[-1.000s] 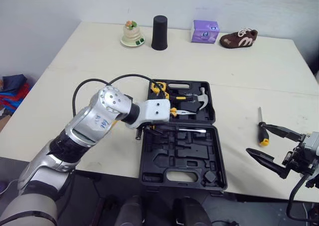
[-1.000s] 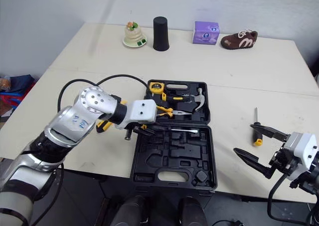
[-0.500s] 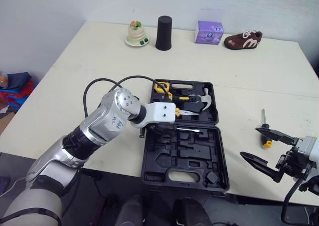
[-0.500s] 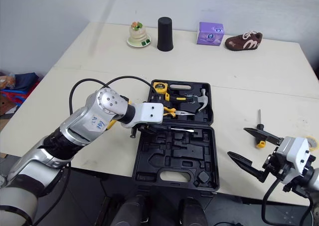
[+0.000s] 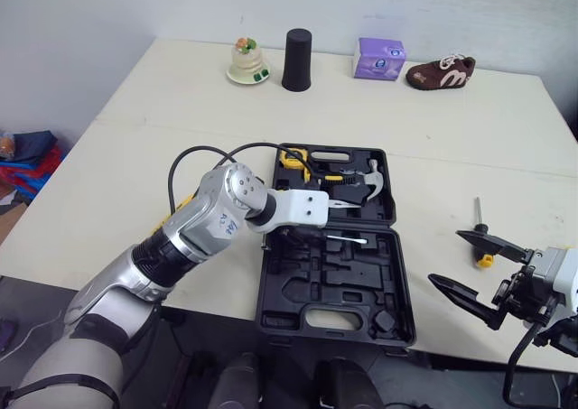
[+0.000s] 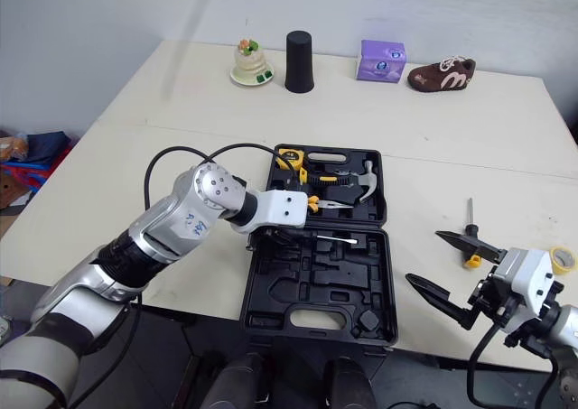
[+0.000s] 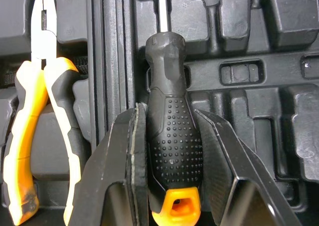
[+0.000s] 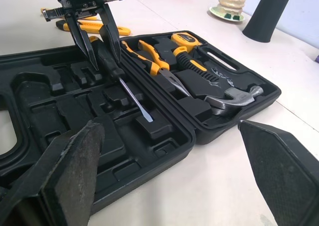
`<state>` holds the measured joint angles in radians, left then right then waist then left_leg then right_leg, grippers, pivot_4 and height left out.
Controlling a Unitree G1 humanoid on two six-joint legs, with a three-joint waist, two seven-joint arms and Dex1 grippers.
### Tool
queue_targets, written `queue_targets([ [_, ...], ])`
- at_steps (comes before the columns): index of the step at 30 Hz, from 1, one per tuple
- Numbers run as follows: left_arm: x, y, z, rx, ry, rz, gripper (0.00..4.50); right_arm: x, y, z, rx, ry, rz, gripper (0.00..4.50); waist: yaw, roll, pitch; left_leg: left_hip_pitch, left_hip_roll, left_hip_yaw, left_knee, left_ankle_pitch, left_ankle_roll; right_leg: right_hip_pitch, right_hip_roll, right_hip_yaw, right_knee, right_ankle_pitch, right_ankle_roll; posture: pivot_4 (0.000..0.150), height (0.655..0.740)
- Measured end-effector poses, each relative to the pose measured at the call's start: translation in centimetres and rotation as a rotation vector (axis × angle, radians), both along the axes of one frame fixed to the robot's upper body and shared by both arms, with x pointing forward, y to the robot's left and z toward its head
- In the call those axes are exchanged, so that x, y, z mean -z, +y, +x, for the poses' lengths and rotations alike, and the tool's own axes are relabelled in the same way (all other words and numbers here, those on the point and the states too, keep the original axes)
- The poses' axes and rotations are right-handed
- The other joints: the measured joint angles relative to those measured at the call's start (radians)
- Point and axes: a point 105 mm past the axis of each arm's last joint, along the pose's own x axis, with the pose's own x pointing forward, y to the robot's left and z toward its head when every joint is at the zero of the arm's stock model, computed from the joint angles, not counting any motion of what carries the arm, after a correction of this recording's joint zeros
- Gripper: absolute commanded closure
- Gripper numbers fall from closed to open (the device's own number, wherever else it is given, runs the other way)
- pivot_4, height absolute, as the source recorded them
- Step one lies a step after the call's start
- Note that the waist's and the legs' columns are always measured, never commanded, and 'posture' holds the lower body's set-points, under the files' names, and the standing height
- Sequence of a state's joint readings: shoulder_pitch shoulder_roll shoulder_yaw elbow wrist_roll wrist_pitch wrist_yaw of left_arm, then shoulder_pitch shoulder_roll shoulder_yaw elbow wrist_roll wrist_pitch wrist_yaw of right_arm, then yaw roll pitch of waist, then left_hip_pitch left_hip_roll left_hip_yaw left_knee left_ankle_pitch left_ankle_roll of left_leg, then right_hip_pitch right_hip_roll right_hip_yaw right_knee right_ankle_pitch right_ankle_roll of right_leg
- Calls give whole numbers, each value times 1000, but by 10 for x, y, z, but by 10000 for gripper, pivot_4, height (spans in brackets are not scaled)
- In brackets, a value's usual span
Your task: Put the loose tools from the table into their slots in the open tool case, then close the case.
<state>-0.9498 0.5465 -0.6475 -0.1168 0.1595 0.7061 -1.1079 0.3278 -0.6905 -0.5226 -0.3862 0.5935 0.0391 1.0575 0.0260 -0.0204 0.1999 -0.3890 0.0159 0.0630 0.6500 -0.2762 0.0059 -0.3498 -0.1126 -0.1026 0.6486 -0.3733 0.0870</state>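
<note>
The black tool case [image 5: 307, 323] lies open at the table's front, with pliers [image 5: 318, 201], a hammer [image 5: 368, 181] and a tape measure [image 5: 291, 159] in its far half. My left gripper [image 7: 167, 113] is shut on a black screwdriver [image 7: 172, 136] with an orange end. The screwdriver's shaft [image 5: 348, 238] lies across the near half, just in front of the hinge. My right gripper [image 5: 444, 256] stands open near the table's front right edge, holding nothing. A small screwdriver [image 5: 480, 237] lies on the table just beyond it.
Yellow-handled tools [image 8: 79, 24] lie on the table left of the case, partly behind my left arm. Along the far edge stand a figurine [image 5: 243, 62], a black cup [image 5: 295, 60], a purple box [image 5: 376, 59] and a brown shoe [image 5: 441, 72]. A tape roll [image 6: 563, 260] sits at the right edge.
My left gripper has lowered the screwdriver a little toward the case's near half. The camera shifted a little. The right gripper has stayed open in about the same place.
</note>
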Motion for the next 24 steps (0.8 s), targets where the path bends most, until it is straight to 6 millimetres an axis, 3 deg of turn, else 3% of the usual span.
queue_targets([
  [3, -6, -8, 0, 27, -22, -37, 7455, 0, 0, 0, 1, 2, 0, 0, 0, 0, 0, 0, 0, -1, 0, 0, 0, 1, 0, -1, -1, 0, 0, 1500, 7341],
  [8, -19, -12, -5, 62, -4, -105, 7455, 0, 1, -1, -1, 0, -1, 0, -2, 0, 0, 1, 0, -1, 0, 0, 0, 2, 0, -1, -1, 0, 0, 1500, 7341],
  [12, -45, -26, -12, 129, -21, -296, 7455, 0, 3, 0, -8, 0, 2, 0, 0, 0, 0, 3, 0, -3, 0, 0, 0, 6, 0, -3, -3, 0, 0, 1500, 7341],
  [16, -51, -27, -7, 107, 63, -652, 25191, 4, 2, 0, 1, 9, 8, 0, -2, 2, -1, 4, 0, -4, 1, 0, 0, 7, 0, -4, -3, 0, 0, 1500, 7341],
  [17, -45, -22, -4, 93, 72, -693, 27866, 4, 2, 0, 2, 12, 6, 0, -3, 2, -1, 4, 0, -4, 0, 0, 0, 7, 0, -4, -3, 0, 0, 1500, 7341],
  [20, -7, 4, 2, 32, 98, -652, 42406, 7, 0, -1, 8, 24, 4, 0, -6, 2, -1, 6, 0, -3, -1, 0, 0, 7, 0, -4, -2, 0, 0, 1500, 7341],
  [21, 1, 7, 2, 22, 113, -640, 44368, 7, 0, -1, 8, 24, 4, 0, -4, 2, -1, 5, 0, -3, 0, 0, 0, 7, 0, -4, -3, 0, 0, 1500, 7341],
  [24, 12, 6, 2, -3, 141, -650, 44368, 6, 0, 0, 6, 17, 2, 0, 4, 2, -1, 4, -1, -5, 1, -1, 2, 8, -1, -4, -4, 1, 1, 1500, 7341],
])
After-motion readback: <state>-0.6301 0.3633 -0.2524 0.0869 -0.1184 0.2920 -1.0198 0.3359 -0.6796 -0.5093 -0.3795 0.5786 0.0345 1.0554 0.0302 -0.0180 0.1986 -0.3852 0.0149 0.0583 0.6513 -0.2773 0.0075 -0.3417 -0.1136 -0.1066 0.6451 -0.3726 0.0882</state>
